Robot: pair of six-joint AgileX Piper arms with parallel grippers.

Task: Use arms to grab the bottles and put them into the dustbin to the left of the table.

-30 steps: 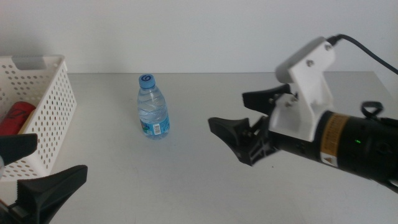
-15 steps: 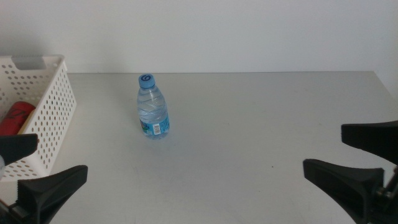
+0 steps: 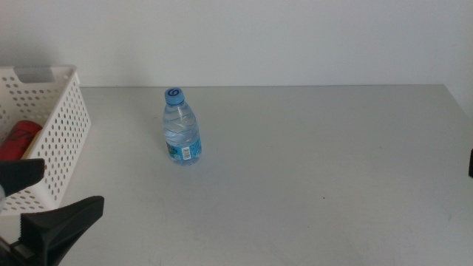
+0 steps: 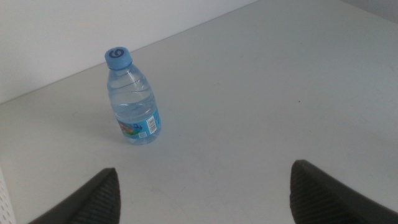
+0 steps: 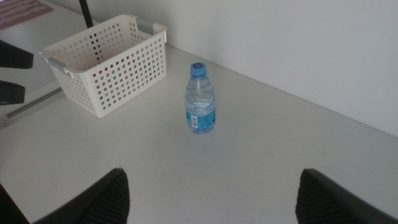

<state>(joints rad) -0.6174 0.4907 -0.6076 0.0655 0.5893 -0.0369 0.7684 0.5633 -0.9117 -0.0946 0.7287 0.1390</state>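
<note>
Where hidden overhead, right tool (image 5: 208,193) gapes.

I count one clear water bottle (image 3: 182,127) with a blue cap, standing upright on the table (image 3: 310,170); it is the only bottle out on the surface. One white perforated basket (image 3: 52,133) at the table's left end. Inside it I can make out one red can (image 3: 18,140), partly hidden by the wall; anything else in there I cannot tell. One table. Grippers: two. The left gripper (image 4: 205,193) shows two dark jaws set wide apart, and the right gripper (image 5: 211,196) likewise shows two jaws spread apart. So four jaws in all.
</note>
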